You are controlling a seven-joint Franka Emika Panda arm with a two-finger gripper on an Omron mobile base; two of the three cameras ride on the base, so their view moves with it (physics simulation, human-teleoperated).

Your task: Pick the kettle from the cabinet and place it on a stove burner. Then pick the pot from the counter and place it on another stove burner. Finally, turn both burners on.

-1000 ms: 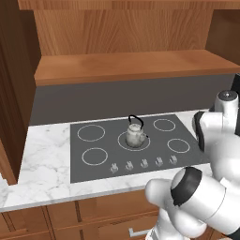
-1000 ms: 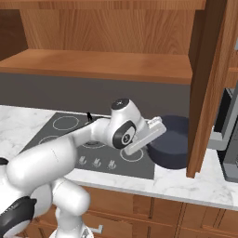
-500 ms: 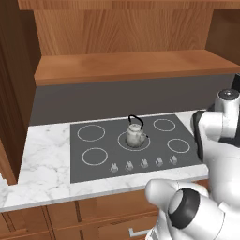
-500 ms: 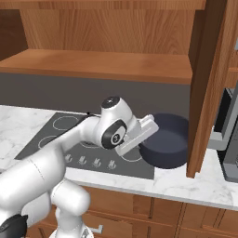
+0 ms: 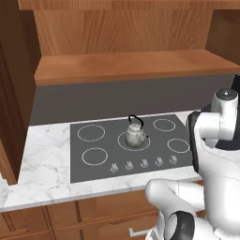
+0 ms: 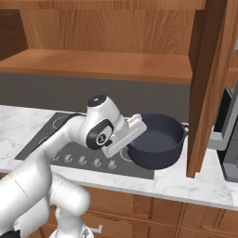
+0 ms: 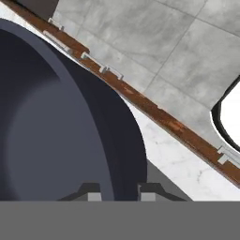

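Silvery kettle (image 5: 135,136) stands on the middle burner of the cooktop (image 5: 103,161), handle up, so that part looks done. The pot (image 6: 157,141) sits at the cooktop's right edge, partly over the marble surface (image 6: 195,183) beside the cabinet (image 6: 207,88) panel. Its rim (image 7: 123,140) runs between the fingertips (image 7: 93,193) in the hand view: the jaws are narrow, pinching the wall, probably to carry it to a free burner.

Glossy white rounded arm links, dark grey joint rings and round caps, flat white hand block, small dark claw (image 7: 120,193) tips
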